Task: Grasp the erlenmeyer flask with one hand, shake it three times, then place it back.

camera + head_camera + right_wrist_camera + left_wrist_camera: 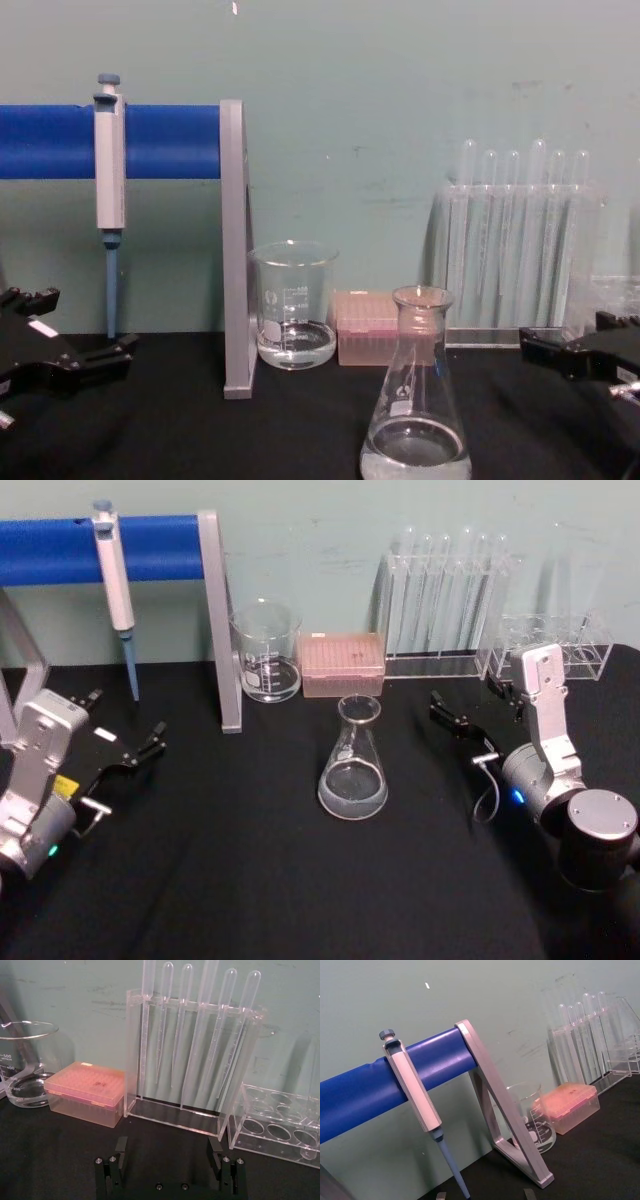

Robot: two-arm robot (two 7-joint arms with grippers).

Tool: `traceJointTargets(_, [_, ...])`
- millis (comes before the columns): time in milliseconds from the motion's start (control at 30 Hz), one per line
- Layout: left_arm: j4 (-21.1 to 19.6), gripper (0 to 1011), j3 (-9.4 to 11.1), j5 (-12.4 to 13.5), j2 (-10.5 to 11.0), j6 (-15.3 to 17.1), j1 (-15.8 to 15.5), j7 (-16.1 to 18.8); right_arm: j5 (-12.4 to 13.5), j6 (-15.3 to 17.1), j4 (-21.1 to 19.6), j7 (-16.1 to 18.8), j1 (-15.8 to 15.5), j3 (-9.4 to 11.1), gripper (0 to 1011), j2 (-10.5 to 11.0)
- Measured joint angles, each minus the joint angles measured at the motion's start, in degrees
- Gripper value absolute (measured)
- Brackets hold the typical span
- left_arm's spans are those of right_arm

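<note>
The erlenmeyer flask (352, 765) stands upright on the black table near its middle, a little clear liquid in its base (416, 445). My right gripper (478, 706), on its silver wrist with a blue light, rests to the right of the flask and apart from it. In the right wrist view its fingers (121, 1146) stand wide apart with nothing between them, so the right gripper (168, 1149) is open. My left gripper (122, 725) sits open at the table's left side, far from the flask, and also appears in the chest view as the left gripper (70, 335).
Behind the flask stand a glass beaker (266, 652) and a pink tip box (343, 664). A clear rack of droppers (447, 600) and a tube rack (560, 645) are at the back right. A pipette (118, 590) hangs on the blue-bar stand (222, 620) at the back left.
</note>
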Motion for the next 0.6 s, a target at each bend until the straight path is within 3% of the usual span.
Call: traceJointTargets(600, [0.00,1001,0.00,0.00,0.00,0.00,0.00,0.00,0.11,-0.01,-0.07,0.01,0.00,-0.07,1003,0.02])
